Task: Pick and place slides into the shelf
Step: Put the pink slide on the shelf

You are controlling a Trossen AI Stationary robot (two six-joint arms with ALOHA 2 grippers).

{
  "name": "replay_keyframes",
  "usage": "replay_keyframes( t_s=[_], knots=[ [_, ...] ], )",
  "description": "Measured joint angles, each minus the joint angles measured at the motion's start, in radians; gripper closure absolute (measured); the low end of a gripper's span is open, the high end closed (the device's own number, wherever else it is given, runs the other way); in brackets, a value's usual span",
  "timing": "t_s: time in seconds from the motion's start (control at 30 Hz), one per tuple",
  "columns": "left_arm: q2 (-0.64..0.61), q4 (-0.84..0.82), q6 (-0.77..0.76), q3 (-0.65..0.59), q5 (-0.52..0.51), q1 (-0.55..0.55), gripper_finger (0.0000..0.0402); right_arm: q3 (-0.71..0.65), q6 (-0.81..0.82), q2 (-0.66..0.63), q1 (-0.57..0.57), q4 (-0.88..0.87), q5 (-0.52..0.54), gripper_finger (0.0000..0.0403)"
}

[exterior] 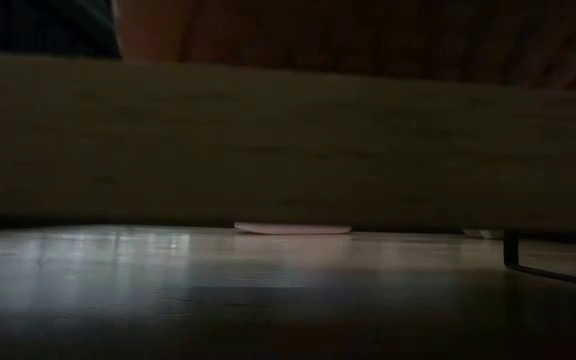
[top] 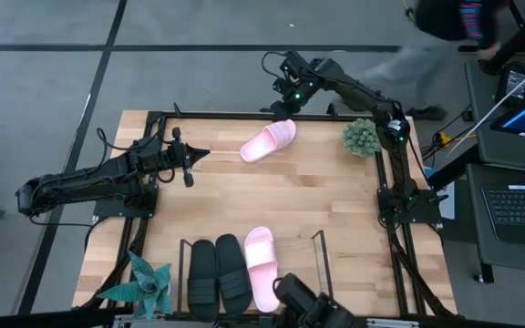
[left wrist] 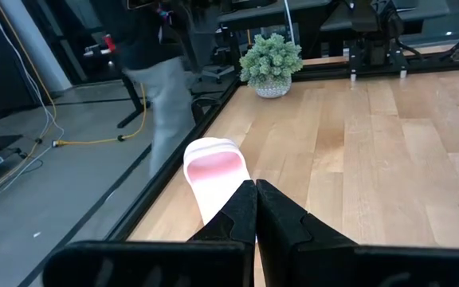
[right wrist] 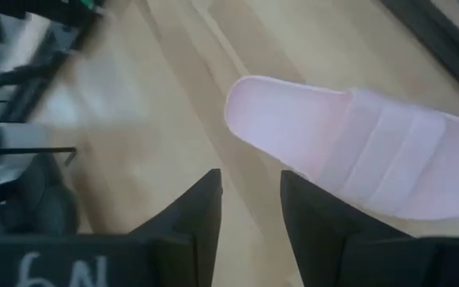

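Observation:
One pale pink slide [top: 269, 141] lies flat on its sole on the table near the far edge; it also shows in the right wrist view [right wrist: 357, 151], the left wrist view [left wrist: 213, 171] and the low view [exterior: 293, 228]. The shelf [top: 319, 251] stands at the near edge and holds two black slides [top: 217, 273] and the other pink slide [top: 261, 269]. My right gripper [top: 283, 107] [right wrist: 249, 207] is open, just beyond the loose slide's far end, touching nothing. My left gripper [top: 194, 155] [left wrist: 255, 199] is shut and empty, left of that slide.
A pale green potted plant [top: 363, 137] stands at the far right and a teal plant [top: 144, 282] at the near left corner. A black frame [top: 395, 228] runs along the table's edges. A person [top: 445, 27] walks beyond the far right corner.

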Motion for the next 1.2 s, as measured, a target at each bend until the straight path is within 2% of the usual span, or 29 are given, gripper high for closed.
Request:
replay_keyframes(
  t_s=[0.07, 0.3, 0.47, 0.6, 0.77, 0.9, 1.03, 1.2],
  knots=[
    [0.000, 0.000, 0.000, 0.000, 0.000, 0.000, 0.0401, 0.000, 0.001, 0.000, 0.022, 0.006, 0.061, 0.0272],
    [0.000, 0.000, 0.000, 0.000, 0.000, 0.000, 0.0401, 0.000, 0.001, 0.000, 0.120, 0.006, 0.437, 0.0272],
    [0.000, -0.001, 0.001, 0.000, 0.000, 0.000, 0.0401, 0.000, 0.000, 0.000, 0.198, 0.006, 0.573, 0.0272],
    [0.000, -0.005, 0.001, 0.000, 0.000, 0.000, 0.0401, 0.000, -0.030, 0.004, 0.247, 0.006, 0.627, 0.0272],
    [0.000, -0.037, 0.001, 0.000, 0.000, 0.000, 0.0401, 0.000, -0.058, 0.018, 0.278, 0.009, 0.628, 0.0272],
    [0.000, -0.047, 0.001, 0.000, 0.000, 0.000, 0.0401, 0.000, -0.044, 0.043, 0.289, 0.014, 0.643, 0.0272],
    [0.000, -0.046, 0.013, 0.000, 0.000, 0.000, 0.0401, 0.000, 0.003, 0.081, 0.293, 0.022, 0.706, 0.0272],
    [0.000, -0.053, 0.034, 0.000, 0.000, 0.000, 0.0401, 0.000, 0.025, 0.121, 0.294, 0.022, 0.709, 0.0272]
  ],
)
